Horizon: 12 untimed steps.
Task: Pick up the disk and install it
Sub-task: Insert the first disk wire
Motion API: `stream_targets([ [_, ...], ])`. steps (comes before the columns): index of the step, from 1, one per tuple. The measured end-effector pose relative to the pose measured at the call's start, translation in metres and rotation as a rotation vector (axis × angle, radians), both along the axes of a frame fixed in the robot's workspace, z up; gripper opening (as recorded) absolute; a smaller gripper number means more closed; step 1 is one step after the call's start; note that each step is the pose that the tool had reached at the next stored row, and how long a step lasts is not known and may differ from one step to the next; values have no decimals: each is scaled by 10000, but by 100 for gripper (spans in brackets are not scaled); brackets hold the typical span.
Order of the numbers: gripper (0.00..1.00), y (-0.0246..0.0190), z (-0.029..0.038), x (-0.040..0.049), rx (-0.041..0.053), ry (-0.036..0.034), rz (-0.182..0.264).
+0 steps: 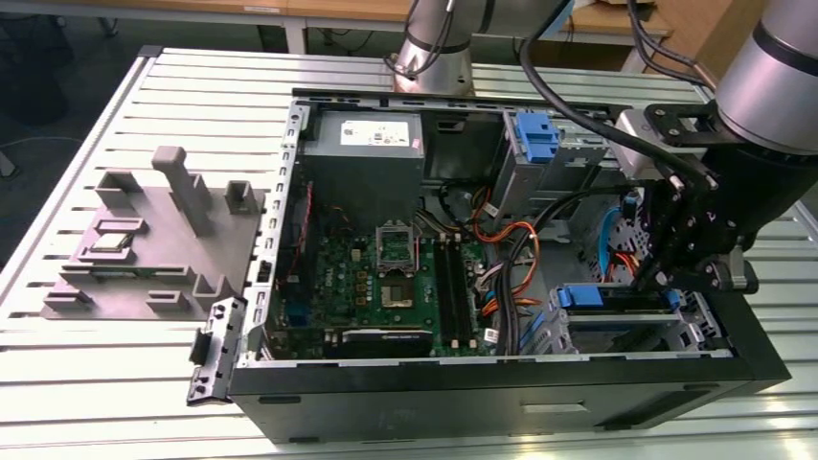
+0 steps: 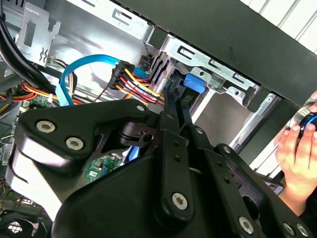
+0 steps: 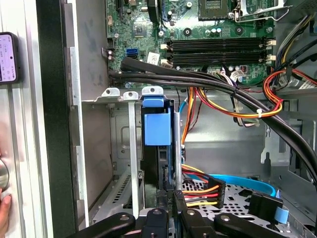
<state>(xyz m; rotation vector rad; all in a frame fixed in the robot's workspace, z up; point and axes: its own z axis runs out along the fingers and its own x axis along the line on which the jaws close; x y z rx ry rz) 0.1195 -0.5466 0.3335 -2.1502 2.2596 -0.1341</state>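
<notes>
Clenching the disk (image 3: 157,128) in the jaws, liable to snag the cables (image 3: 200,191) just beside them if tilted.

Even bright overhead light; soft shadows inside computer case (image 1: 511,379); sharp focus; mild glare on slatted table (image 1: 128,374).

Green motherboard (image 1: 383,273) inside a black case (image 1: 511,393) — blue disk (image 3: 156,126) bracket. Cables (image 3: 237,106) run orange, yellow, red — grey slatted table (image 1: 128,383).
</notes>
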Motion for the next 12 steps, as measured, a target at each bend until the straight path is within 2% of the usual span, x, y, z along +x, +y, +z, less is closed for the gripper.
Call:
stream_targets([
  [12, 16, -21, 4, 1, 5, 0, 1],
])
